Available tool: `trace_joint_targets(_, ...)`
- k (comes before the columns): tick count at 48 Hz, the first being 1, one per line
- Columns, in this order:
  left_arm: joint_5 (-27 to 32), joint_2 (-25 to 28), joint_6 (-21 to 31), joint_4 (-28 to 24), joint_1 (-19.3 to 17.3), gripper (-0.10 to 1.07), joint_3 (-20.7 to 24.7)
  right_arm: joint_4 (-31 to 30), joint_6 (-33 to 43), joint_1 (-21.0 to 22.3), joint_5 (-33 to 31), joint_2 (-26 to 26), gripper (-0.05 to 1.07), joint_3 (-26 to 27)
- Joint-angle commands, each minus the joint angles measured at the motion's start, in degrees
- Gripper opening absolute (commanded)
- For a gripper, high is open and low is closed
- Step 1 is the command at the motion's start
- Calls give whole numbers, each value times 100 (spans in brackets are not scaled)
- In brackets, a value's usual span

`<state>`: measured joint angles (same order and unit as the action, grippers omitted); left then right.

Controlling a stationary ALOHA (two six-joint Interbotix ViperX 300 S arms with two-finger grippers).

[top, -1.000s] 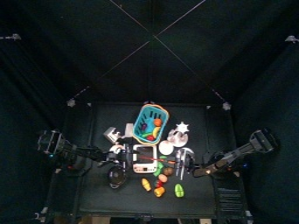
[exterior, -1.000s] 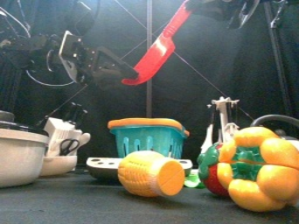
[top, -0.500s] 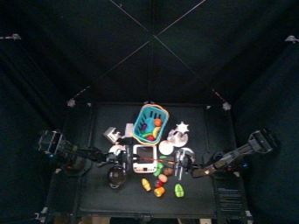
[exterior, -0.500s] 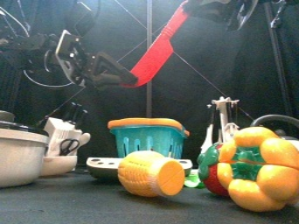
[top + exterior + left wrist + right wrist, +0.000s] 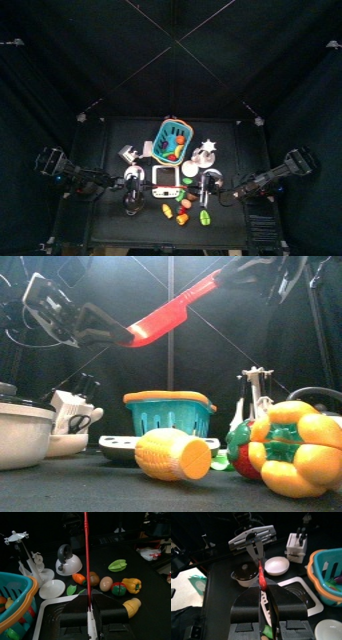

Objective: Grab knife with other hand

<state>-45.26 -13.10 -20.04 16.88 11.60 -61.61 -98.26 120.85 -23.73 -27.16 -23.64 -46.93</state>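
Left end effector (image 5: 123, 334) now clamped on knife (image 5: 171, 311) tip; right end effector (image 5: 247, 268) still gripping handle.

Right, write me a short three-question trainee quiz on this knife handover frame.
1. True or false: the red knife lies flat on the table.
2. Which grippers are closed on the knife? A) left only B) right only C) both
3. What colour is the rim of the teal basket?

Key
1. False. It is in the air above the table, between the left gripper and the right gripper.
2. C. Each wrist view shows its jaws shut on the knife: the left gripper at the blade end, the right at the handle end.
3. Orange.
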Motion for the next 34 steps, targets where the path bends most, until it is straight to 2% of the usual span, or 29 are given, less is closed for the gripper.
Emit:
trace_joint_targets(1,-79,-220,9,0,62,36,167,334,18,53,431,176,31,62)
trace_joint_targets(14,-62,-185,18,123,571,36,202,1213,9,457,1670,677,31,220)
trace_joint_targets(25,-53,-35,18,475,870,36,229,1239,-62,853,2250,1143,31,501)
trace_joint_targets(34,-53,132,18,624,914,36,220,1292,-281,1037,2505,1195,31,545)
